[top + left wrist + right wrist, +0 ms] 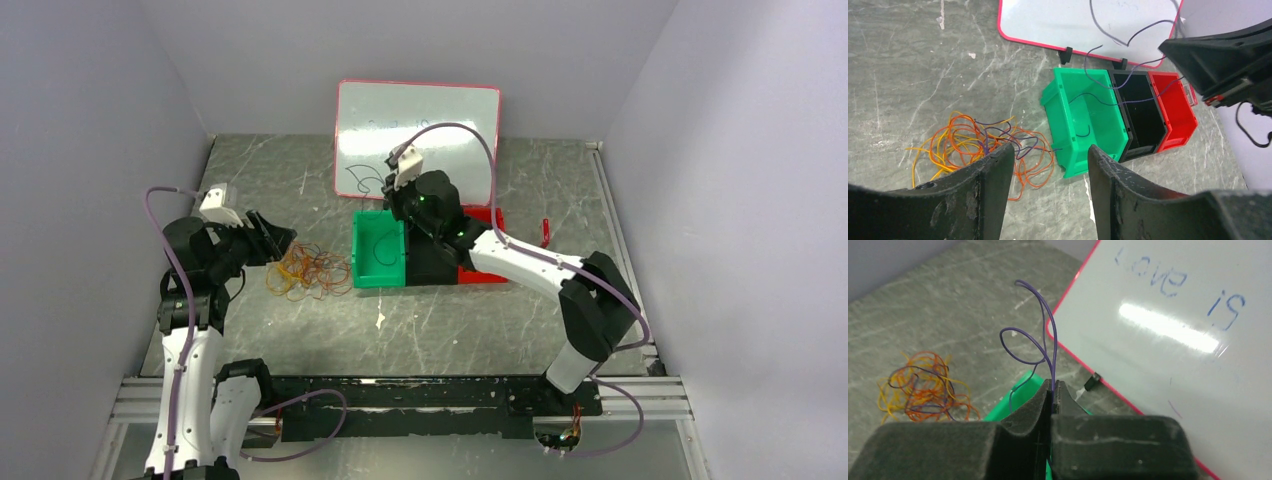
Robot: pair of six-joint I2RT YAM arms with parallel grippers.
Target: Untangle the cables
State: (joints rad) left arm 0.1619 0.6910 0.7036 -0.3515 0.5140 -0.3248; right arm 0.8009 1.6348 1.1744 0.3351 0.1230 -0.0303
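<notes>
Jaws, right: the right jaws are pressed flat together on one thin purple cable [1054, 350], which curls into a loop above them. They hang over the green plastic bin [1060, 120].
Jaws, left: the left jaws stand wide apart and hold nothing. They are above the 9 o'clock side of the heap and clear of it.
Cables: a tangled heap of thin orange, yellow and dark purple cables [973, 142] lies on the grey marbled bench [908, 75]. In the top view it is just beside the green bin, at the bin's 9 o'clock.
Held strand: it trails down across the green bin and seems to run back into the heap at the heap's 3 o'clock edge.
Handling: the cord looks light, limp and a little springy. It should slide through loose loops, but a hard pull would likely drag the whole heap along.
Where to hold: I would pinch a single strand where it stands free at the heap's rim, while the other arm pins the rest.
Count, cables: one is in the jaws. The heaped loops overlap too much to count.
Count, bins: there are three in a row. The green one comes first, a black plastic bin [1143, 120] is at its 3 o'clock, and a red plastic bin [1175, 110] is beyond that.
Count, other: one pink-framed whiteboard [1058, 20] stands at the bins' 12 o'clock.
</notes>
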